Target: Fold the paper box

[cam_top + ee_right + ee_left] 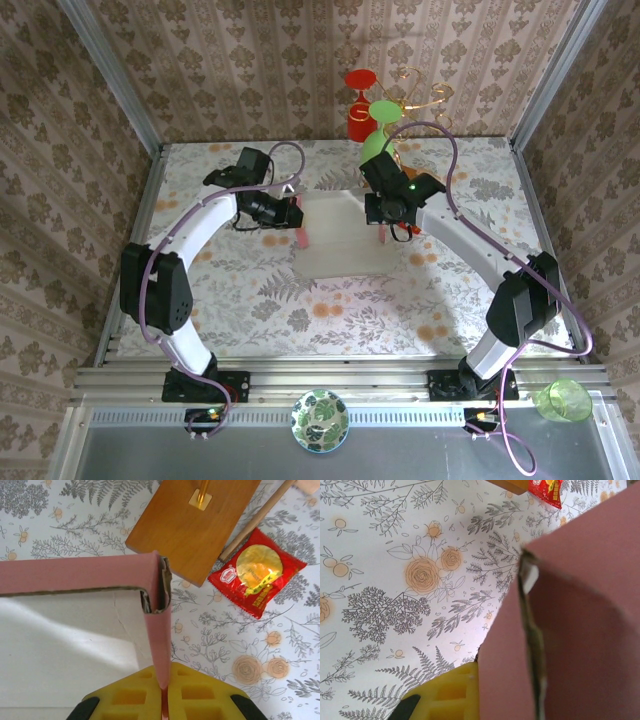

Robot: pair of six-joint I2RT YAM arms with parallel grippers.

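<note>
The paper box (338, 245) is held open-topped in the air above the middle of the worktop (250, 300). The left fingers (451, 696) pinch its left pink wall, and the right fingers (131, 696) clamp narrowly on its right wall.

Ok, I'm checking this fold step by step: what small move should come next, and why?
Probably slide the right gripper along the wall toward the corner tab and press it. Its jaws pinch an upright pink wall of the paper box, and that tab looks only loosely tucked, a gap showing.
</note>
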